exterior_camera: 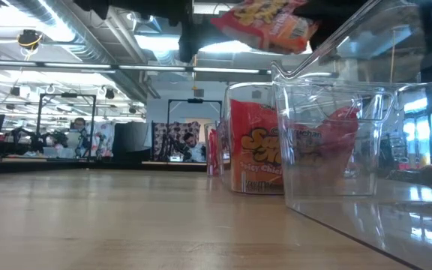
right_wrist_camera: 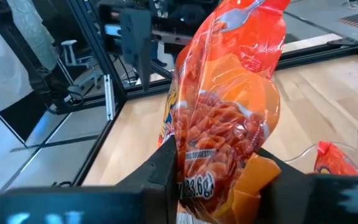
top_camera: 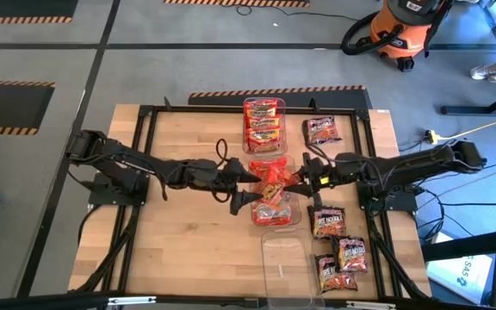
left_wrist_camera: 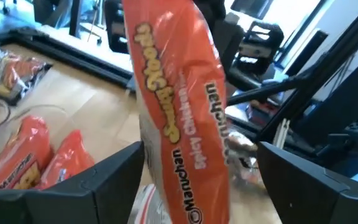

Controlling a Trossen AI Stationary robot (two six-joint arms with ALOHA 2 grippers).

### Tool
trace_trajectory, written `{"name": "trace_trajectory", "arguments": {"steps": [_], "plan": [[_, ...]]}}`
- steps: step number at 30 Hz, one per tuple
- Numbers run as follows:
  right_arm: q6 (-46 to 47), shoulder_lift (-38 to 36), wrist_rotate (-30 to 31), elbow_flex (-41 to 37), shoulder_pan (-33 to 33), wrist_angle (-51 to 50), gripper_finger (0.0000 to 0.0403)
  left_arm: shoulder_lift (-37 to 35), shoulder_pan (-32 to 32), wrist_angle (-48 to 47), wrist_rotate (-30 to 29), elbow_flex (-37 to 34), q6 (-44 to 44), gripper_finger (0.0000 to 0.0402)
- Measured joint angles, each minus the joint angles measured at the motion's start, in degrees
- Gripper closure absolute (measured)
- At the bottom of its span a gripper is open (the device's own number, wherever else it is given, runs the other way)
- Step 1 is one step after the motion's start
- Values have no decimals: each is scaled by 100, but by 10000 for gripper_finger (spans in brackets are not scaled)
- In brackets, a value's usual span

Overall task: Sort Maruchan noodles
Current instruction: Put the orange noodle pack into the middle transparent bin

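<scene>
A wooden table [top_camera: 188, 215] is seen from above, with both dark arms reaching in to meet over its middle. Beyond the grippers, a clear bin [top_camera: 263, 123] is filled with a neat stack of red-yellow Maruchan packets [top_camera: 263, 129]. Directly beneath the grippers, a second clear bin [top_camera: 275, 215] is seen holding several orange packets [exterior_camera: 255, 146]. Nearer than the grippers, a third clear bin [top_camera: 284, 263] is seen with nothing inside.

One orange Spicy Chicken packet [right_wrist_camera: 225, 124] is held aloft between the two grippers. The right gripper [right_wrist_camera: 219, 186] is clamped on its lower edge. The left gripper [left_wrist_camera: 185, 180] is spread wide, its fingers standing apart on either side of the packet without pressing it.

To the right gripper's side, four dark brown packets [top_camera: 327, 222] are lying loose on the table, one apart near the far bin. Sorting is judged to be more than half done: red-yellow finished, orange nearly, dark ones untouched.
</scene>
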Motion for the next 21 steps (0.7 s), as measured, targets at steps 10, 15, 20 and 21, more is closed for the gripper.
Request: {"name": "trace_trajectory", "arguments": {"steps": [10, 15, 20, 21], "plan": [[-379, 771, -95, 545, 0, -21, 309, 233, 79, 331, 249, 6, 79, 110], [-454, 810, -100, 624, 0, -28, 310, 233, 140, 311, 352, 6, 100, 168], [-454, 810, -114, 640, 0, 9, 303, 233, 168, 346, 511, 6, 177, 242], [-452, 810, -105, 640, -2, 9, 303, 233, 175, 333, 522, 6, 199, 256]]}}
